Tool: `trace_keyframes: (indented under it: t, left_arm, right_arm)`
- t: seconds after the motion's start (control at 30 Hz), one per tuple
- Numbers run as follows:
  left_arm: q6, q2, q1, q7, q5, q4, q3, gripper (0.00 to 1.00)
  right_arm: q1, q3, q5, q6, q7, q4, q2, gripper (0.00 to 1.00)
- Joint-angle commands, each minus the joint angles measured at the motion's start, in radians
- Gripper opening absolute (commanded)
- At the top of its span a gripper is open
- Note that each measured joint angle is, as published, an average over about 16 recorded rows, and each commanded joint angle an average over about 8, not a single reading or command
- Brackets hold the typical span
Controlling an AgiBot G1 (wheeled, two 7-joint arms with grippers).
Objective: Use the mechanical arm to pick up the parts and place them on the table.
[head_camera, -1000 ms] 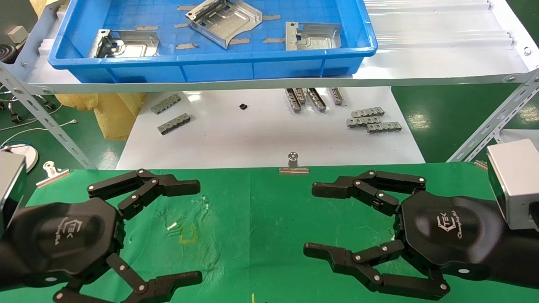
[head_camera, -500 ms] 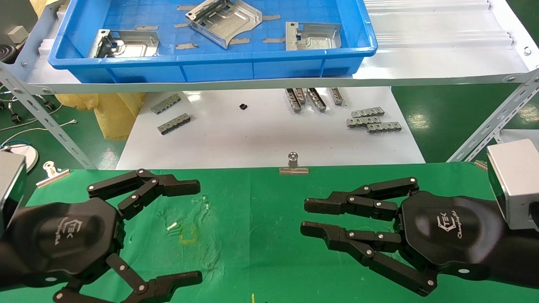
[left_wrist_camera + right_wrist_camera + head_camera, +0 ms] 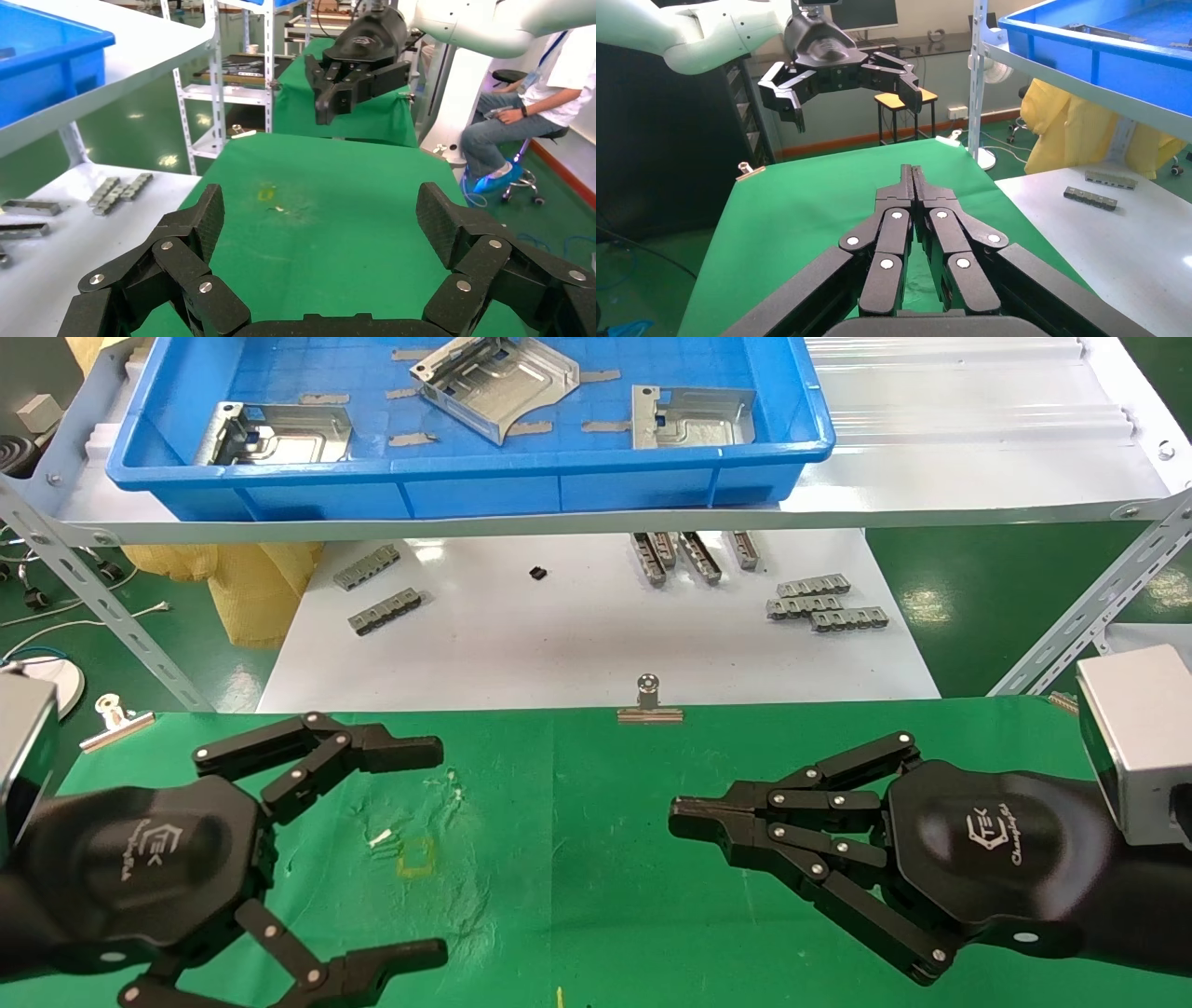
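**Both grippers over the green table, parts in the blue bin**

A workshop with a glossy green floor surrounds the bench; in the left wrist view a seated person in a white shirt is off past the far end of the green cloth. The table is covered in wrinkled bright green cloth with a few yellowish marks left of its middle. A silver binder clip sits on the middle of its far edge, and another binder clip lies at its far left corner.

Beyond the far edge lies a glossy white board scattered with small grey ridged strips. Above that, a white metal shelf carries a blue bin. The parts — three silver stamped plates — all lie inside the bin: one part at its left, a second part tilted in the middle, a third part to the right. None of them is on the table.

The left gripper hovers over the table's near left corner with its fingers spread wide and nothing between them. The right gripper is over the near right part of the table, pointing toward the middle; its fingers are pressed together tip to tip — the right wrist view shows the fingertips closed with no gap and nothing held.
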Motion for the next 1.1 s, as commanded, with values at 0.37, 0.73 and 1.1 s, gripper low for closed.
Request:
trace_keyframes:
  t: [0.37, 0.73, 1.1]
  left_arm:
    - [-0.026, 0.197, -0.433, -0.046, 0.246, 0.275, 0.122, 1.00]
    - [-0.300, 0.478, -0.770, 0.072, 0.510, 0.869, 0.227, 1.00]
    - [-0.652, 0.669, -0.878, 0.104, 0.597, 1.174, 0.260, 0.65]
  right_arm:
    - [0.000, 0.000, 0.000, 0.000, 0.000, 0.000, 0.000, 0.00]
    - [0.000, 0.000, 0.000, 0.000, 0.000, 0.000, 0.000, 0.00]
    - [0.000, 0.000, 0.000, 0.000, 0.000, 0.000, 0.000, 0.40]
